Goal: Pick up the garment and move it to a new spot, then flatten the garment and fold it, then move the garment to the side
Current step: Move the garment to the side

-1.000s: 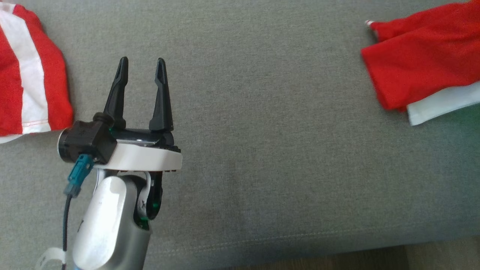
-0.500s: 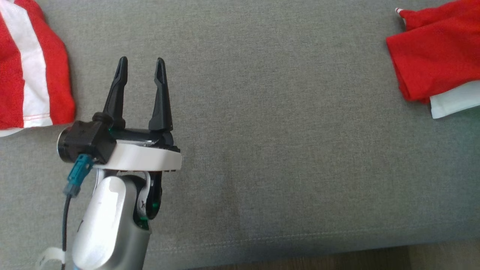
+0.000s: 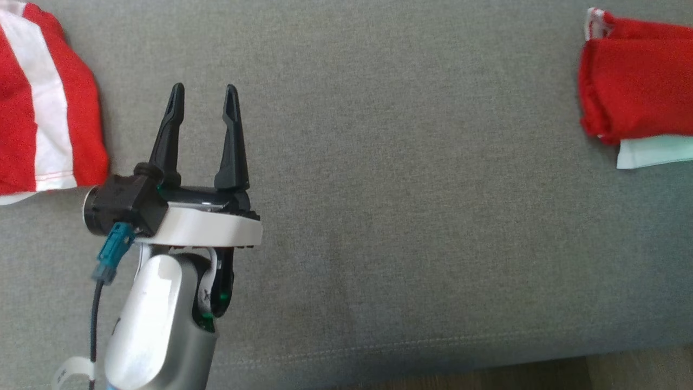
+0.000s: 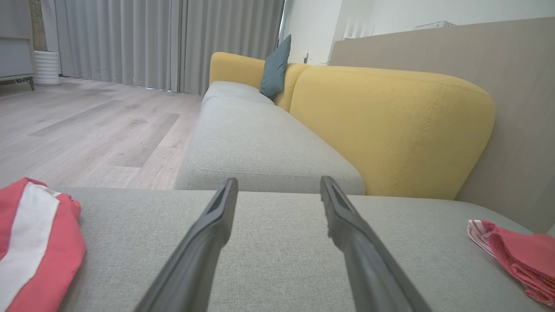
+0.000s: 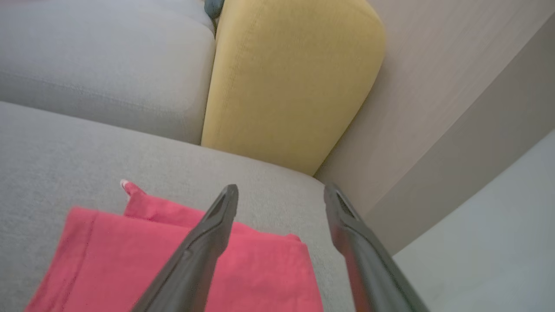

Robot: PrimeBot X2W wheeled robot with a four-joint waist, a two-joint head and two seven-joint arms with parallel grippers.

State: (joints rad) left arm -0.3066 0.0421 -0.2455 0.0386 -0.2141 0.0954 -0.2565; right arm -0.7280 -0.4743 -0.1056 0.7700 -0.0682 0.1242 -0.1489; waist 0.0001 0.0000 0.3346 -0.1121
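Sofa seat: folded garment at far right, second garment at far left, well apart. Left claw over the seat between them, nearer the second garment, touching neither. Right claw above the folded garment. Beyond the far edge: further seat, back cushion along its right, pillow against the backrest, floor on the left.

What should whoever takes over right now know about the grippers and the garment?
Left gripper: open, empty, over the grey seat.
Right gripper: open, over the folded red garment, gripping nothing.
Done: garment folded, lying at the seat's right side.
Left: probably only pulling the right arm clear.
A red-and-white striped garment lies at the far left, apart from the left gripper.
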